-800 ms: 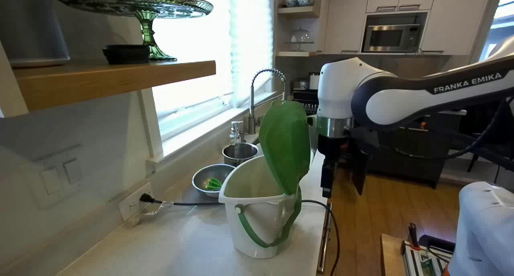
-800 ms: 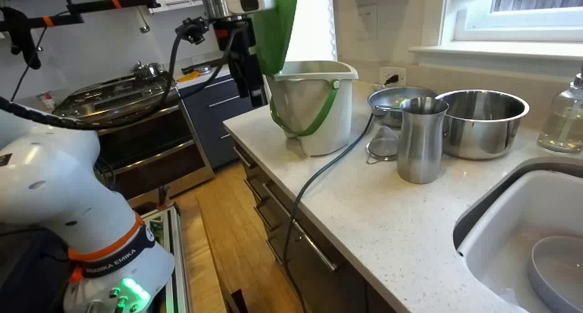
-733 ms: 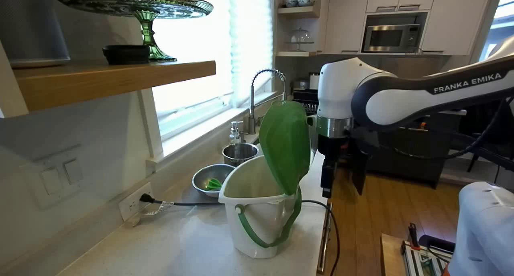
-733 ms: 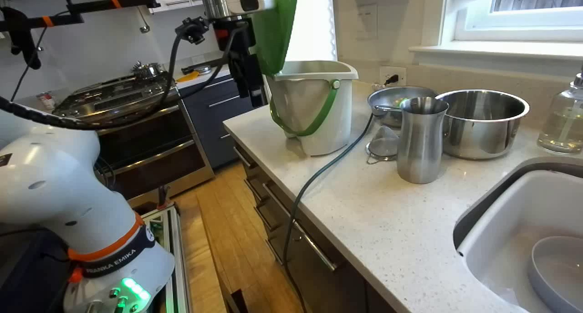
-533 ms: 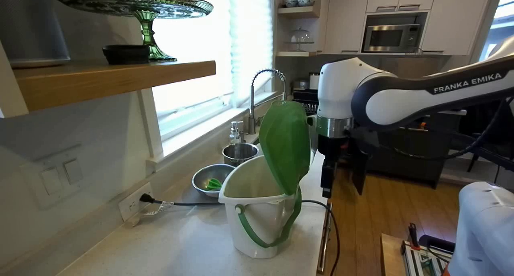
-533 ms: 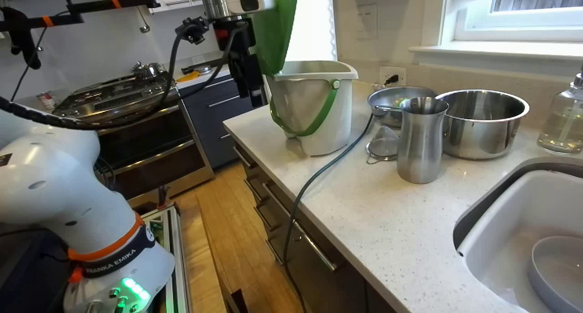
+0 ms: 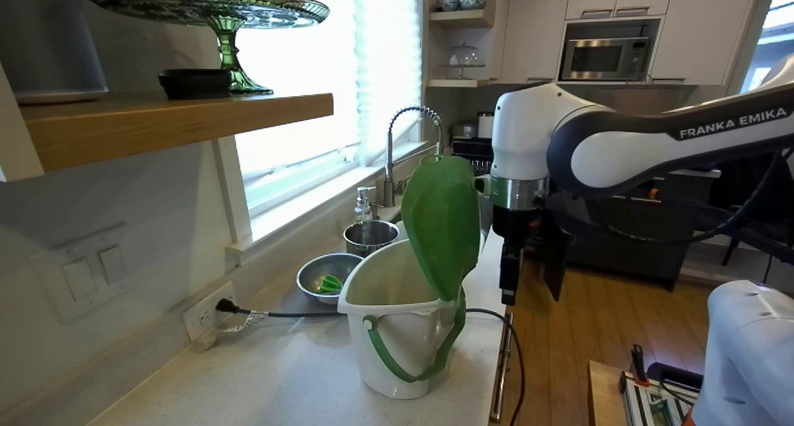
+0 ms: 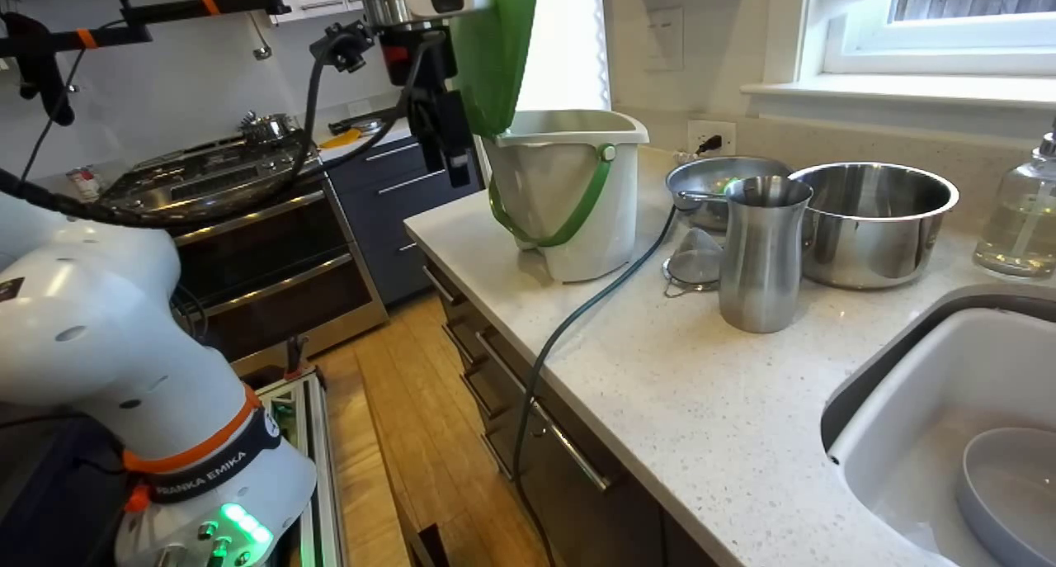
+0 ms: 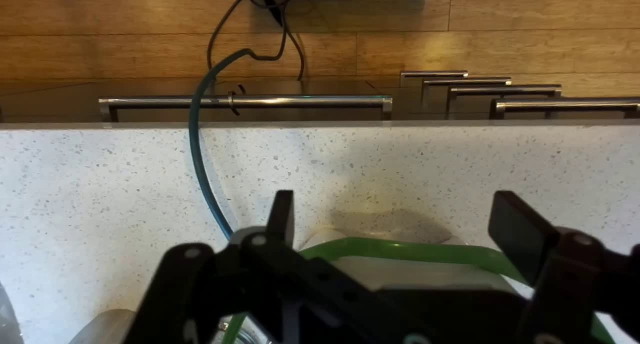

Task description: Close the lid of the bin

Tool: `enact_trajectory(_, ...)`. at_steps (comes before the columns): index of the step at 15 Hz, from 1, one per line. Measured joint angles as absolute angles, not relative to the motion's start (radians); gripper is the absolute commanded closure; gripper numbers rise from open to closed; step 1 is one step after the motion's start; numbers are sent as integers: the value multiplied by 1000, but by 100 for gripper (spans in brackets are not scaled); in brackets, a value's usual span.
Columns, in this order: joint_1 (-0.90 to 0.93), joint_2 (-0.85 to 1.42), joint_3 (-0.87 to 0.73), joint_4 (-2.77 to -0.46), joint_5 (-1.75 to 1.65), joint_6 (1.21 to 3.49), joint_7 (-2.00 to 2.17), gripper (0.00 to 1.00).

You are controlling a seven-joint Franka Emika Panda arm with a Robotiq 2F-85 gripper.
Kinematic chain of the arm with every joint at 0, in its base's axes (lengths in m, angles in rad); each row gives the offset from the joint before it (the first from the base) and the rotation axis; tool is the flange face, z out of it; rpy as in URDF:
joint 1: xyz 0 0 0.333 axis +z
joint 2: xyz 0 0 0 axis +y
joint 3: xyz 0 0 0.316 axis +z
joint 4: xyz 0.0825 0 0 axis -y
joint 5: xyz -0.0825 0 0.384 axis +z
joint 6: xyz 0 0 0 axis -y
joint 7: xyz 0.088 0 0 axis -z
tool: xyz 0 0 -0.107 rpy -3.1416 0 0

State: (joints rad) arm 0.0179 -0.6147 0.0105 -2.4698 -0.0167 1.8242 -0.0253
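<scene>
The bin [image 7: 394,345] is white with a green handle and stands on the counter in both exterior views [image 8: 569,204]. The green lid [image 7: 440,221] stands open, nearly upright on the bin's rim at the counter-edge side; it also shows in an exterior view [image 8: 499,55], its top cut off. My gripper [image 7: 531,289] points down behind the lid, outside the bin. The wrist's white camera piece is against or very near the lid's back; contact cannot be told. In the wrist view the fingers [image 9: 392,214] are wide apart and empty, above the bin's green handle [image 9: 400,250]. The lid is out of the wrist view.
A metal bowl [image 7: 310,283], a steel pot [image 8: 866,229] and a steel jug [image 8: 763,262] stand near the bin. A cable [image 8: 569,323] crosses the counter and hangs over its edge. A wooden shelf [image 7: 186,128] juts out above the counter. The sink [image 8: 924,402] lies further along.
The arm has shifted slightly away from the bin, toward the room side, and a little up. The lid has tipped back very slightly with it. The bin has not moved.
</scene>
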Motion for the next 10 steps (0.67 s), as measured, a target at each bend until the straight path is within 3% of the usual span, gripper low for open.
enact_trajectory(10, 22, -789, 41, -2336, -3, 1458, 67, 0)
